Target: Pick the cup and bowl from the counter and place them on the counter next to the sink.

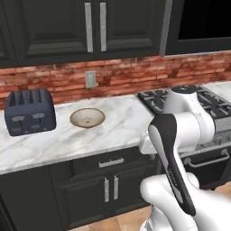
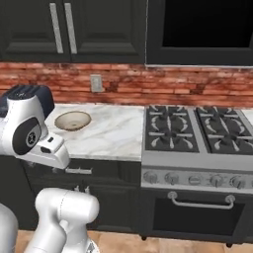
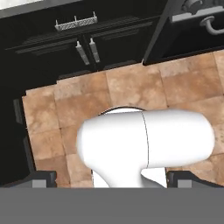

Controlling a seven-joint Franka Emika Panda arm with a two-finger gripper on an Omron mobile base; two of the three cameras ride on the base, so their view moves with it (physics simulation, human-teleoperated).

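The bowl [image 1: 87,117] [image 2: 72,120], pale cream inside with a darker brown rim, rests upright on the white marble counter [image 1: 117,128] [image 2: 116,133] close to the brick wall. The cup and the sink are out of view. My arm is folded in front of the counter edge, to the right of the bowl. In the hand view my gripper [image 3: 112,179] points down at the floor. It is open, its two dark fingertips [image 3: 41,178] set far apart with nothing between them.
A dark blue toaster [image 1: 30,112] stands on the counter left of the bowl. The black gas stove [image 1: 212,103] [image 2: 197,129] adjoins the counter on the right, over an oven with a bar handle [image 2: 200,201]. Dark cabinet doors [image 3: 85,50] and brown floor tiles [image 3: 131,87] lie below.
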